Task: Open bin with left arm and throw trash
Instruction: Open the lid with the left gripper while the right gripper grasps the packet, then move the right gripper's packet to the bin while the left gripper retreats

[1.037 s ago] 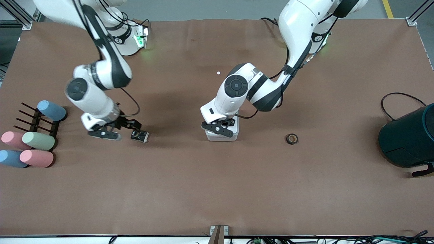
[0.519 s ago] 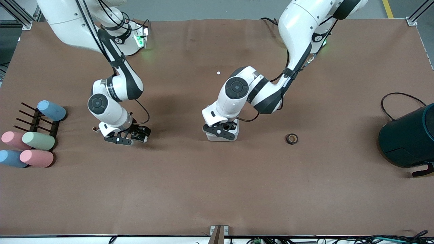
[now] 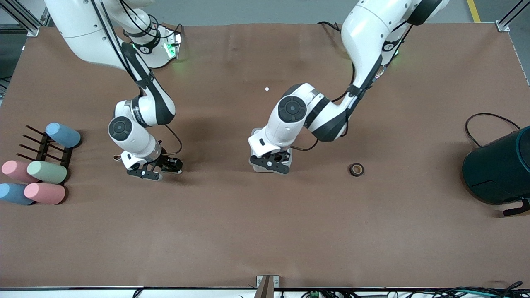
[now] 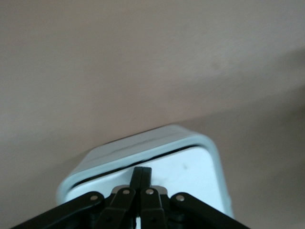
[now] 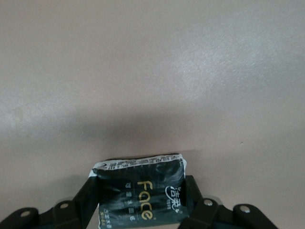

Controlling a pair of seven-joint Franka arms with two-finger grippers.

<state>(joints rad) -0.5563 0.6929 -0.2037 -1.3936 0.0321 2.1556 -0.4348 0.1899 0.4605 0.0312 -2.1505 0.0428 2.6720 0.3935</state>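
I see my left hand (image 3: 271,159) clenched, fingertips together on the lid of the white bin (image 3: 257,164) mid-surface. My right hand (image 3: 159,167) is down at the bin's nine o'clock, grasping the black wrapper (image 5: 140,193). The tape roll (image 3: 356,169) lies at the bin's three o'clock.

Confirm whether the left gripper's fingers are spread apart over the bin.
No: the left gripper has its fingertips pressed together on the bin lid.
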